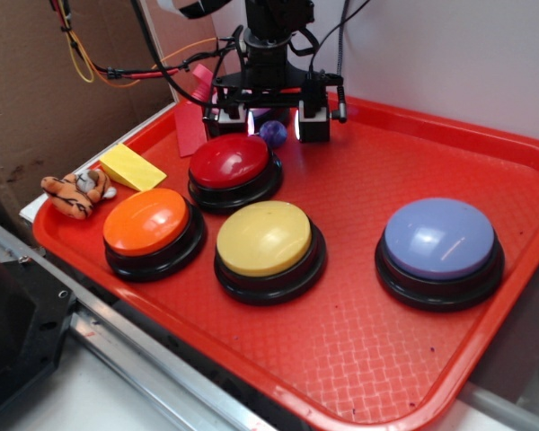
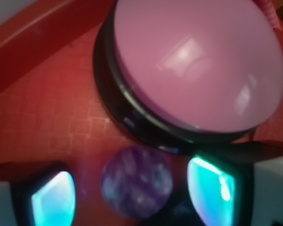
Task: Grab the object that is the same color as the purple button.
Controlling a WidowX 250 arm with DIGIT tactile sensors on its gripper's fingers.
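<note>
Red moulded plastic, the textured tray (image 1: 359,341) carries everything you are working over. On it, toward the right, sits the lavender-blue glossy dome button (image 1: 438,238) on its black base, well apart from your target. At the back, the pink dome button (image 1: 229,160) is the nearest big neighbour; the wrist view shows its base just beside the ball. Your black gripper (image 1: 271,124) hangs low there with its jaws spread, one pad (image 2: 210,188) on each side of the small dark purple marbled ball (image 2: 137,187), nothing gripped yet. Watch the closing: a round ball on slick plastic could squirt out toward the button's base if the pads meet it off-centre, and the right pad may snag that black rim.
</note>
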